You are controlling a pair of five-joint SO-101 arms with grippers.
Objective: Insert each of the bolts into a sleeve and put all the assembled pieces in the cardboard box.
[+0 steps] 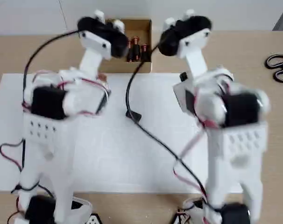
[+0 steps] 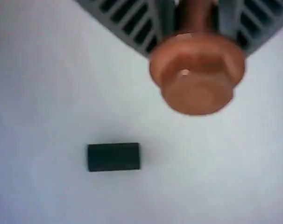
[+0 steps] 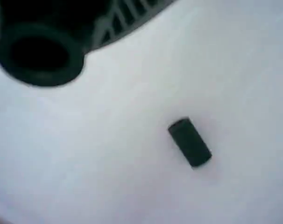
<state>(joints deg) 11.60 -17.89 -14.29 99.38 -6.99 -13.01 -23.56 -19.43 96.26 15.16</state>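
**Insertion step, by the look of it: bolt (image 2: 197, 74) in the left gripper (image 2: 193, 16), sleeve (image 3: 38, 56) in the right gripper (image 3: 55, 21)**

Set on a tan wooden table (image 1: 6, 51), most of it covered by a white sheet (image 1: 113, 154). Past the table's far edge, at the top of the high view, only a pale plain background.

Two white arms over the sheet, one at frame left (image 1: 48, 130) and one at frame right (image 1: 235, 126).

At top centre, on bare wood just above the sheet's upper edge, a cardboard box (image 1: 144, 23) already holding several copper-and-black assembled pieces (image 1: 137, 50). At the right edge, well apart from the box, a pair of scissors (image 1: 279, 65).

Left gripper clamped on the copper bolt's shank, head toward the camera, lifted clear of the sheet. Right gripper clamped on the black sleeve, open bore toward the camera, likewise held above the sheet. One loose sleeve (image 2: 113, 157) lying on its side on the sheet, touching nothing.

Next, probably: bring shank tip and bore onto one line, then press together squarely. Cannot tell how much shank stands free of the fingers, so may need a regrip. After that, the box, then the loose sleeve.
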